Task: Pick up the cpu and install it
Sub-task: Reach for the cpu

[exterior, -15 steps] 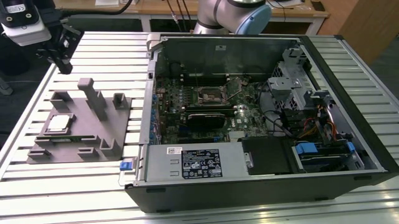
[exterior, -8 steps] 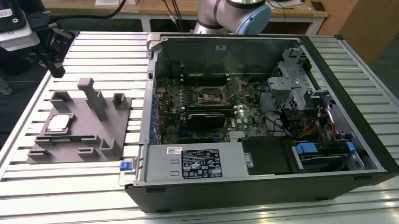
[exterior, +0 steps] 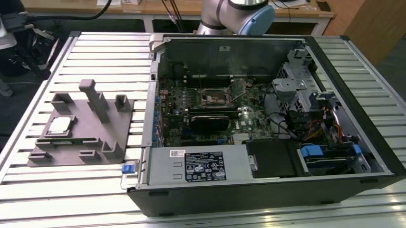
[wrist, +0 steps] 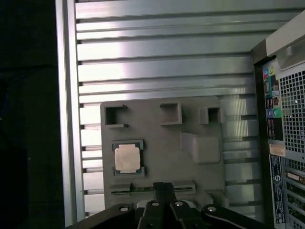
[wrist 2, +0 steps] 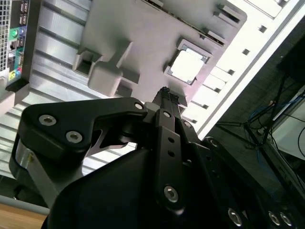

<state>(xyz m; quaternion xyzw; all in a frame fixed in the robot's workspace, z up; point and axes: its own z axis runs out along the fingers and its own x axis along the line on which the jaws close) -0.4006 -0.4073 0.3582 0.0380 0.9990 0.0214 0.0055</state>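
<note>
In the exterior view I look into the open black computer tower (exterior: pixel 266 118) lying on its side on the ribbed aluminium table (exterior: pixel 101 57). It holds a green motherboard (exterior: pixel 209 107) with a black square socket frame with a metal rim (exterior: pixel 212 97). A long grey box with a white label (exterior: pixel 197 166) sits along the near edge. My grey arm's base (exterior: pixel 238 12) stands behind the tower.

The first wrist view gives me the tower from outside, its perforated back panel with coloured ports (wrist: pixel 286 119). In both wrist views my black gripper (wrist: pixel 165 186) (wrist 2: pixel 165 91) shows with its jaws pressed together, pinching nothing.

The cpu (wrist: pixel 127 158), a small flat square chip with a silvery-white metal top, lies flat in a square recess of the grey plastic fixture (wrist: pixel 162 143). In the exterior view that fixture (exterior: pixel 95 137) rests on the table to the exterior view's left of the tower, with the chip (exterior: pixel 60 126) toward its far-left side. The second wrist view also shows the chip (wrist 2: pixel 187 66) seated in its recess.

My tips hang high above the fixture, still far from the cpu. They are off to one side of it and clear of it, not touching.

Beside the chip's recess a long narrow slot (wrist: pixel 133 190) holds something thin and greenish; I cannot tell what it is.
</note>
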